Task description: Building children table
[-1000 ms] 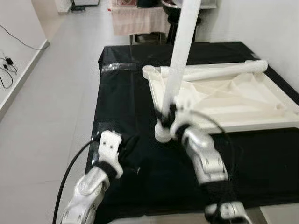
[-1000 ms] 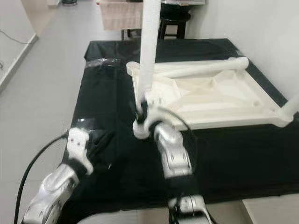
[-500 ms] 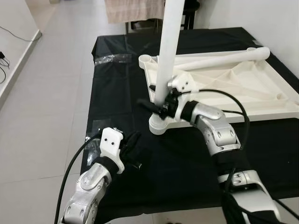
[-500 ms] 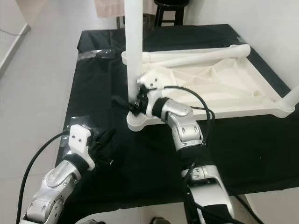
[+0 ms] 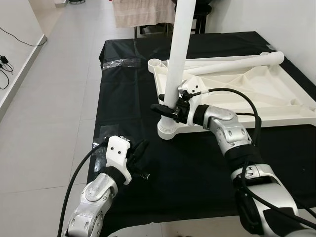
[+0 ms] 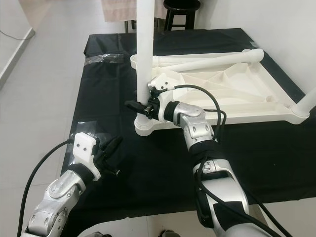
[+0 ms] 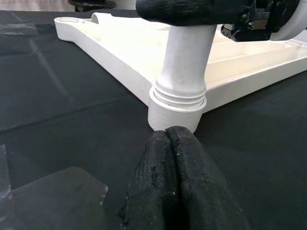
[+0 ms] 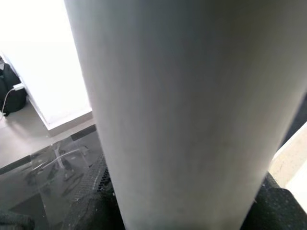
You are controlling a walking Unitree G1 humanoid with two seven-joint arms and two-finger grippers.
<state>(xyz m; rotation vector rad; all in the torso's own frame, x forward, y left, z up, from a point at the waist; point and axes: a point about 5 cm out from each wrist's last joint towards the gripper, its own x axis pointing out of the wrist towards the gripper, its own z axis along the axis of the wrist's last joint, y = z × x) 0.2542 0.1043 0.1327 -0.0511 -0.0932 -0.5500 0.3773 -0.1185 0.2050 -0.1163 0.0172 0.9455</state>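
Note:
A white children's tabletop (image 5: 256,94) lies upside down on a black-covered table (image 5: 128,98). A white leg (image 5: 177,54) stands upright in the socket (image 5: 169,131) at its near left corner. My right gripper (image 5: 165,109) is shut on this leg just above the socket, one black finger on either side. In the right wrist view the leg (image 8: 182,105) is very close. My left gripper (image 5: 141,153) is shut with nothing in it and rests on the black cloth in front of the socket. Its fingers (image 7: 175,158) are pressed together, pointing at the socket (image 7: 176,108).
A second white leg (image 5: 232,63) lies across the tabletop's far side. Another leg (image 6: 307,101) rises from the right corner. Clear plastic bags (image 5: 118,62) lie on the cloth at the left. A stool (image 6: 180,6) and draped cloth (image 5: 140,12) stand beyond the table.
The camera has barely moved. My right forearm has swung out to the right while the gripper stays on the leg. The leg now stands straighter. The left arm has barely moved.

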